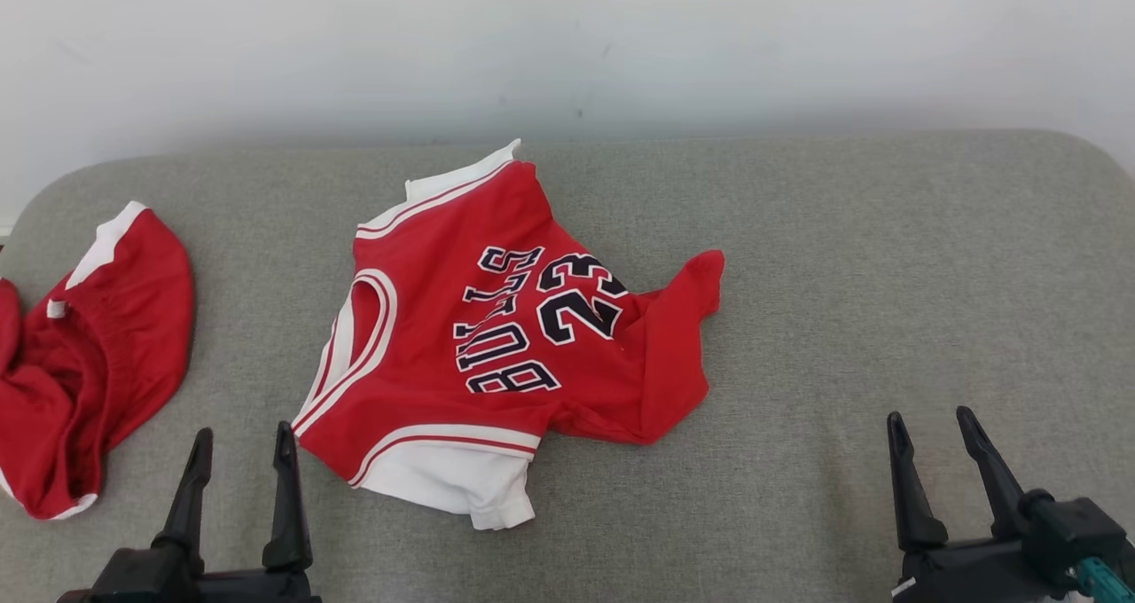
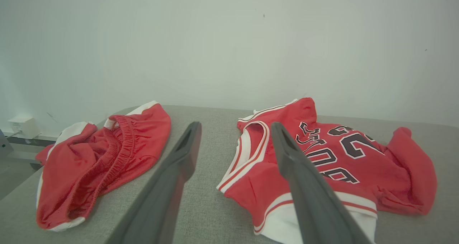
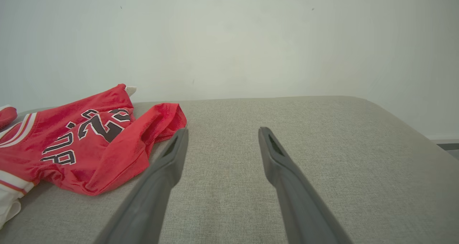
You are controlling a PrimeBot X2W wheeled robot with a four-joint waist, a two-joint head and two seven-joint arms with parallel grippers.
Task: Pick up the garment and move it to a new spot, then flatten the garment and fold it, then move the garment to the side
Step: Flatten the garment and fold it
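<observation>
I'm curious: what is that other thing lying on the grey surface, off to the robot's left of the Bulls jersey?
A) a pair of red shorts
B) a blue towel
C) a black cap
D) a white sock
A: the crumpled red shorts, with white trim and a gathered elastic waistband seen in the left wrist view, lie apart from the jersey on the grey surface.

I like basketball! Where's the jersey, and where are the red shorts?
jersey [image 1: 497, 324]: head view, on the printed letters.
red shorts [image 1: 115, 346]: head view, on the middle of the red cloth.
</observation>
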